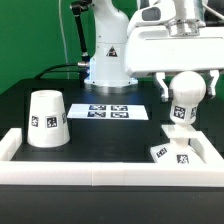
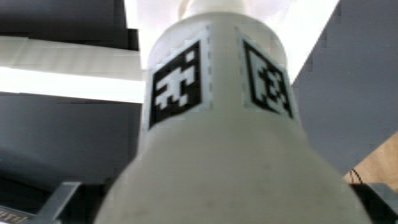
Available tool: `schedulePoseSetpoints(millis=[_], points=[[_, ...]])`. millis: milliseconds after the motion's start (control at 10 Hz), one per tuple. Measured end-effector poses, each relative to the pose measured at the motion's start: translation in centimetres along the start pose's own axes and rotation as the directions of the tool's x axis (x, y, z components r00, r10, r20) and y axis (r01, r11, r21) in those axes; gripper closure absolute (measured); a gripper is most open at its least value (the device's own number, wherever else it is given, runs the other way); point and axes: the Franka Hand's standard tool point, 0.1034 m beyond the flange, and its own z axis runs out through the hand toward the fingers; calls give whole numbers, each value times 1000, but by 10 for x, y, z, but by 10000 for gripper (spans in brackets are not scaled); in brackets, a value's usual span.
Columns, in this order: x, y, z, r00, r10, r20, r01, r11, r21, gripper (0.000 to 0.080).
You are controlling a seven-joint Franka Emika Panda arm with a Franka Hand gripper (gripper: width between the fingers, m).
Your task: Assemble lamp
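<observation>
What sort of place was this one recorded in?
Probably a robotics lab test bench, not a home or factory. A black table is fenced by a low white rim, a tagged marker board lies on it, and a Franka arm stands behind.

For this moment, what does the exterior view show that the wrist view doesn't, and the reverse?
Exterior view only: the shade standing wide end down at that view's left, the marker board farther back, the base in the walled corner at the right, and the jaws either side of the bulb. Wrist view only: a close look at two tags side by side on the bulb's body. Both: the bulb itself; neither settles whether the jaws grip it.
</observation>
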Motion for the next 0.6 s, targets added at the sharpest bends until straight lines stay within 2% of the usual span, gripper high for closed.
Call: schedulePoseSetpoints(millis=[300,600], points=[[-13,-3,-2,998,-10,-56,9,1000,-13,223],[-15,-4,-4,996,-14,-85,12,1000,-18,223]])
